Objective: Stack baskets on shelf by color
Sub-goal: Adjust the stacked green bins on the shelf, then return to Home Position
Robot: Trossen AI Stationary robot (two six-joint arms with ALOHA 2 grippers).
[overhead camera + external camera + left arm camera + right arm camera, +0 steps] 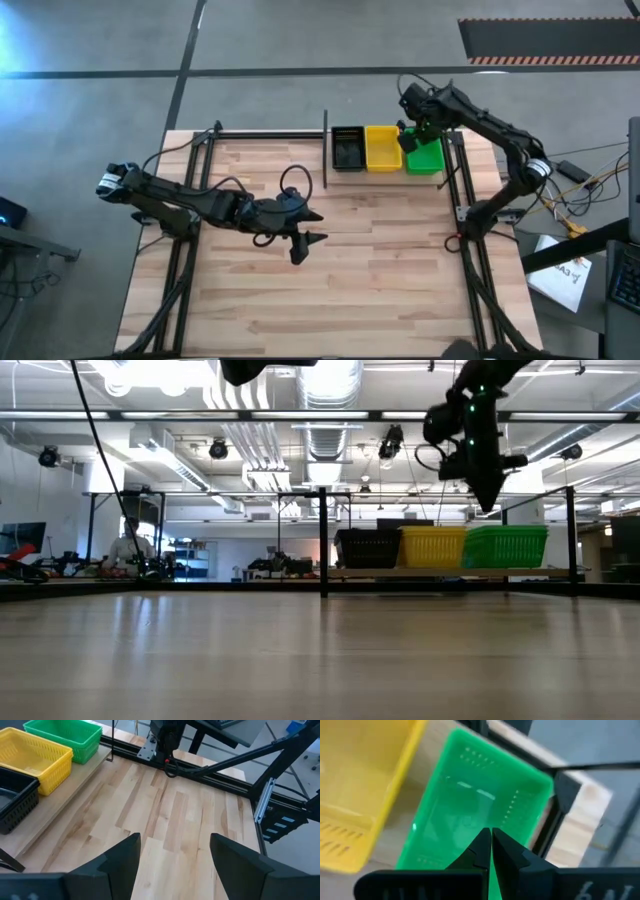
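Just below its closed, empty fingers, the right gripper hovered over the bright green plastic mesh basket, which sat beside the yellow mesh basket and black mesh basket on the pale wooden shelf, apparently sorted by colour. The left gripper, fingers wide apart and holding nothing, waited over the butcher-block tabletop.

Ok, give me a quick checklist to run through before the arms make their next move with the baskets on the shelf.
1. Black, yellow and green baskets side by side on the shelf: ok.
2. No baskets loose on the tabletop: ok.
3. Right gripper shut, empty, above the green stack: ok.
4. Left gripper open, empty, over mid-table: ok.
5. Three baskets per stack: cannot tell.
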